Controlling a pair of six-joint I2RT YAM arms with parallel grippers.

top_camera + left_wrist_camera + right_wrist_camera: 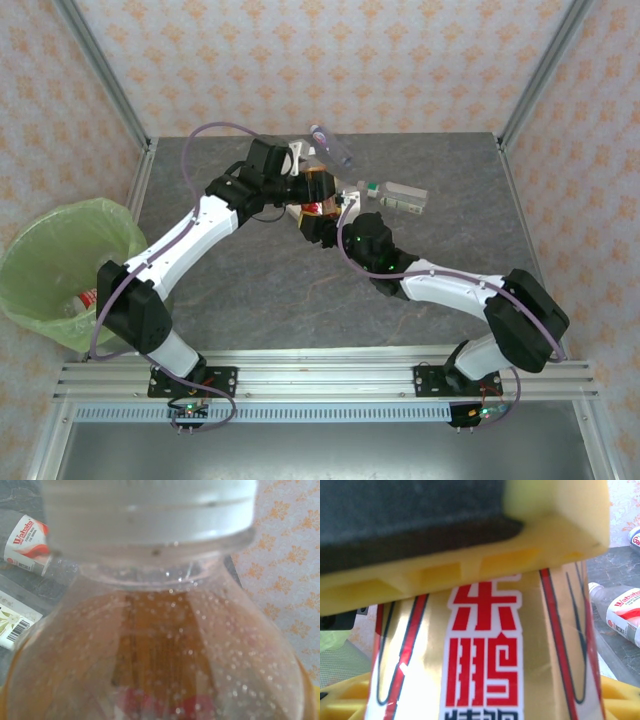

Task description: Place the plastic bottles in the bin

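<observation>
Top external cam: converged at table (250, 290) ctr on one gold-label bottle (318, 192), left gripper (300, 188) from the far-left side, right gripper (322, 218) from the near-right. Looks like a handover or two-handed hold, prob. to pass it to the arm nearer the bin (30, 250). Bin off the table's left edge, well apart from that bottle, w/ one red-label bottle (85, 298) already lying inside. Two more loose on the table: bluish-cap bottle (335, 150) just beyond the grippers, clear bottle (400, 197) to their right.

Right wrist cam: pinching the gold-label bottle across its body, yellow pads (545, 535) left and right of the label w/ red characters. Gripped mid-body, prob. to leave the neck end free for the other arm.

Left wrist cam: pointed straight at a white cap (150, 510) and clear shoulder, very close, amber below. Presumably the same bottle, can't confirm. Left gripper's state: part shut, prob. holding the bottle near its cap. Contact btwn left gripper and bottle likely. Behind, a Wahaha bottle (27, 542) and a barcode label (15, 622), both cut off by the blurred foreground and frame edge. Base end of the held bottle hidden under the wrists from above.
</observation>
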